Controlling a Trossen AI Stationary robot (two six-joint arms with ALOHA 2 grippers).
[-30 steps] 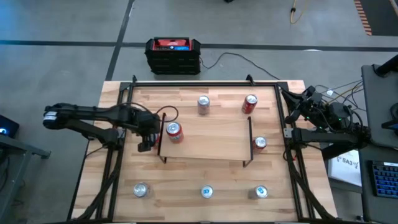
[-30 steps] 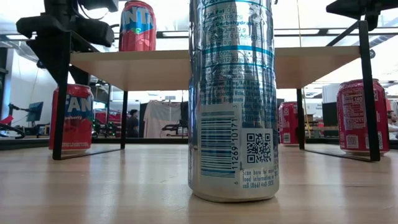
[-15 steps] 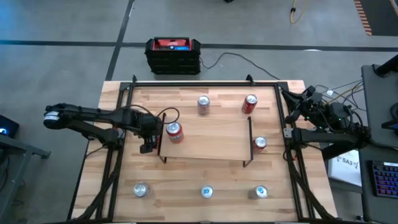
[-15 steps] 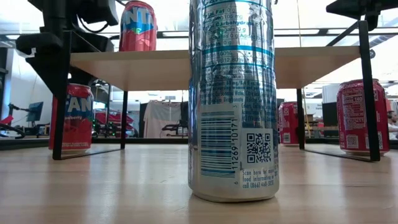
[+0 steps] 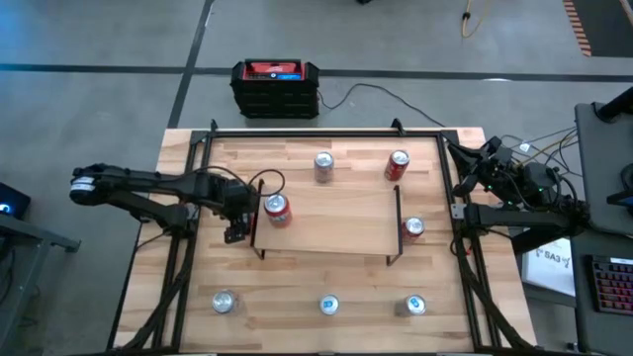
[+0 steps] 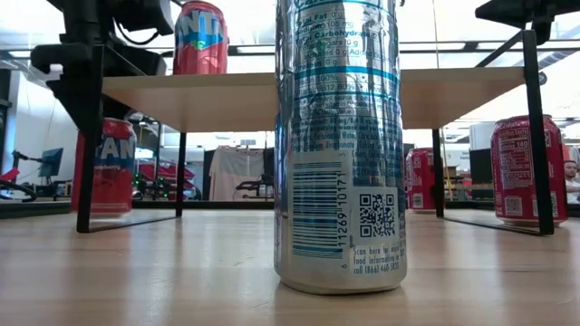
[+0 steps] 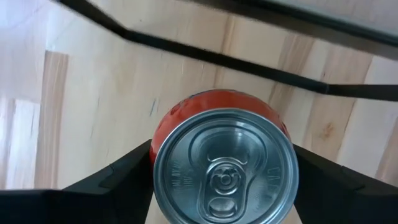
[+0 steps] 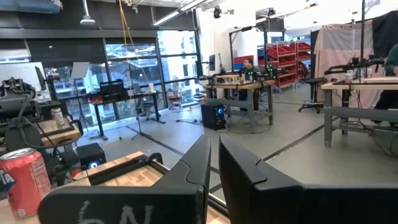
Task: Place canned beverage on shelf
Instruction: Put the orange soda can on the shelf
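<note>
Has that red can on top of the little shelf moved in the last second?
No. The red can sits at the same spot near the shelf's left end.

The red can (image 5: 277, 209) stands upright on the left end of the shelf (image 5: 336, 222), its silver top with the pull tab facing up. The shelf is a low light-wood board on thin black legs, in the middle of the table.

overhead, tabletop-level, perhaps two wrist close-ups
</note>
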